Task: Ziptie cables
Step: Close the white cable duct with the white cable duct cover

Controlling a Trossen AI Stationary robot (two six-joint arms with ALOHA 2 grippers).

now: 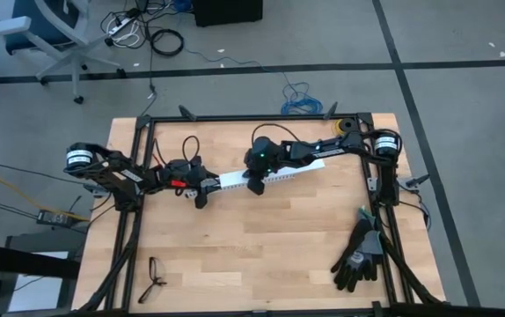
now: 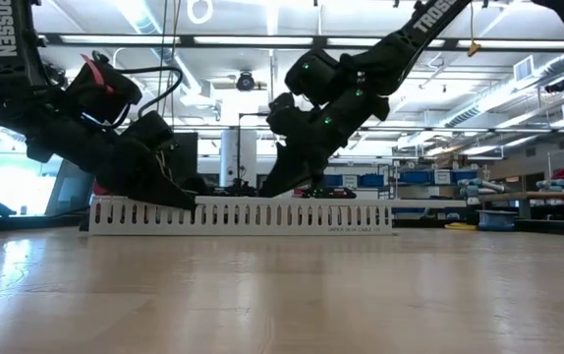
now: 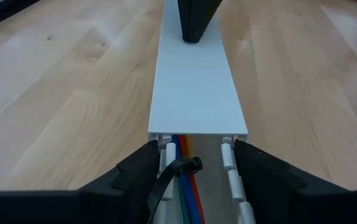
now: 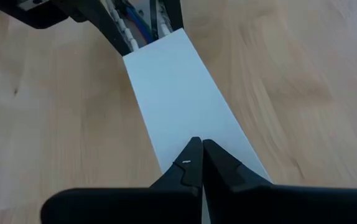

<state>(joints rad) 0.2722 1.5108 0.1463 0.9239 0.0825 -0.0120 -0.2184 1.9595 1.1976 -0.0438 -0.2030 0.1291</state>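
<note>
Black fingers (image 3: 135,180) of the left gripper (image 3: 194,171) straddled the open end of a white duct (image 3: 197,81) holding the cables (image 3: 181,186).

Red, blue, orange and green wires ran side by side down the duct's channel, under a flat white lid (image 4: 178,93) that hid all but their near end. A thin black strip, likely the ziptie (image 3: 178,171), curled over them at the duct mouth; its full run was cut off. Left jaws stood apart, one outside each slotted wall, half open around the duct. Right gripper (image 4: 198,158) had its tips pressed together, resting on the lid farther along. From above, both arms covered much of the duct (image 1: 279,176) on the table (image 1: 261,255); gloves (image 1: 358,255) lay near the right edge.
</note>
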